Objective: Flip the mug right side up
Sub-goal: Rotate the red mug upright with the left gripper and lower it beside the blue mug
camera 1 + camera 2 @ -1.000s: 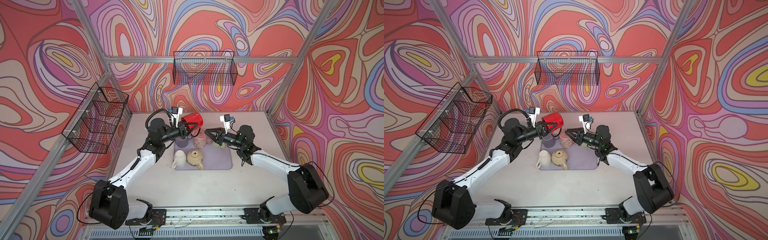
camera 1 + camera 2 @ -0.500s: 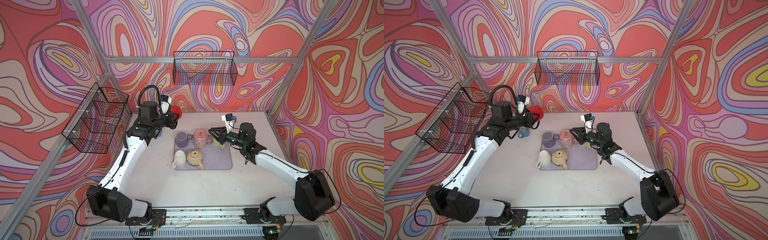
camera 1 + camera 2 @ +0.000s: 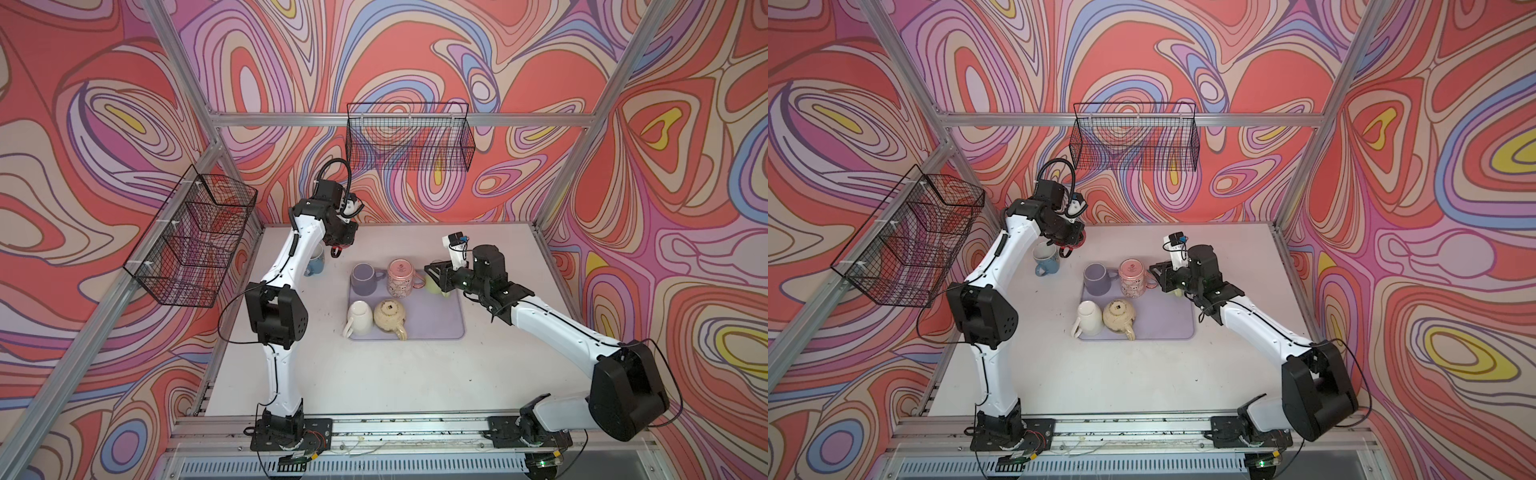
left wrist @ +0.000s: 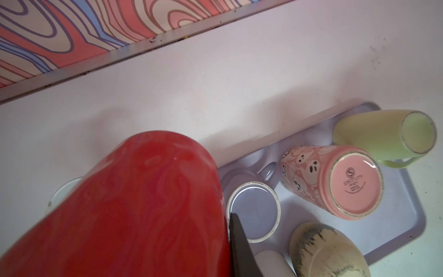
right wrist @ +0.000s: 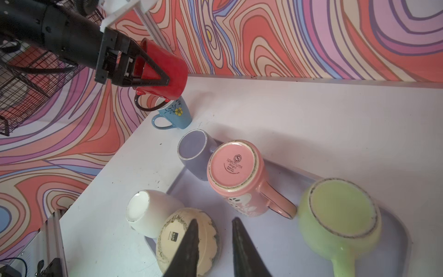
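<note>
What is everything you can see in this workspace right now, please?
Red mug: one, red, held in the air, back left.
Blue mug: one, blue, upright on table, back left.
Purple mug, pink mug, green mug, white mug, cream mug: one each, upturned on tray.
Tray: one, lavender, table centre.
Wire baskets: two, black, on walls.
Table: one, pale.
Left gripper: one, black, shut on red mug.
Right gripper: one, black, open over tray.

Swirl-patterned walls (image 3: 415,54), aluminium frame (image 3: 399,119), rear wire basket (image 3: 409,141), side wire basket (image 3: 195,237), white tabletop (image 3: 395,374)
</note>
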`<state>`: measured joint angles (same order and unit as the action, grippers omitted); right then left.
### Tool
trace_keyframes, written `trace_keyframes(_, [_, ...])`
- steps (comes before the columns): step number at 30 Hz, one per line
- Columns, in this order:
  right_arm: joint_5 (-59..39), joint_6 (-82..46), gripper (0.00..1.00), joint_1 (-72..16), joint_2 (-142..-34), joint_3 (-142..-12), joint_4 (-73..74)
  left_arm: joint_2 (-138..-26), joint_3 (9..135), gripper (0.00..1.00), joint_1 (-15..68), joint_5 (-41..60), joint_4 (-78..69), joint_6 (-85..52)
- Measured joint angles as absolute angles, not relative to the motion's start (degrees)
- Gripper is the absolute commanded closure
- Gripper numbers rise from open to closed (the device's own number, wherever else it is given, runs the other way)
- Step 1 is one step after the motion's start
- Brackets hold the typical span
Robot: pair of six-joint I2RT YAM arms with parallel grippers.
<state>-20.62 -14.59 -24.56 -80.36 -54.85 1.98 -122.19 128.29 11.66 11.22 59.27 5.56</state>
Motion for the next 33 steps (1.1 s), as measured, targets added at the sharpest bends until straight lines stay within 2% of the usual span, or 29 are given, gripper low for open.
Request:
trace_keyframes(4, [-19.4,-14.4,0.75,-24.6,-80.3,-54.6,1.2,-129.6,136.5,1.0,11.7,9.5,63.2,7.2])
trace_keyframes(9, [-18.9,-14.5,0.76,-24.6,-80.3,-54.4,0.6,-134.9,140.0,1.0,11.7,8.1,66.2,8.4])
trace_keyframes(33, [-18.8,-16.3,0.76,-24.8,-80.4,-53.6,0.8,-143.1,137.9,1.0,11.7,4.7,65.3,9.0])
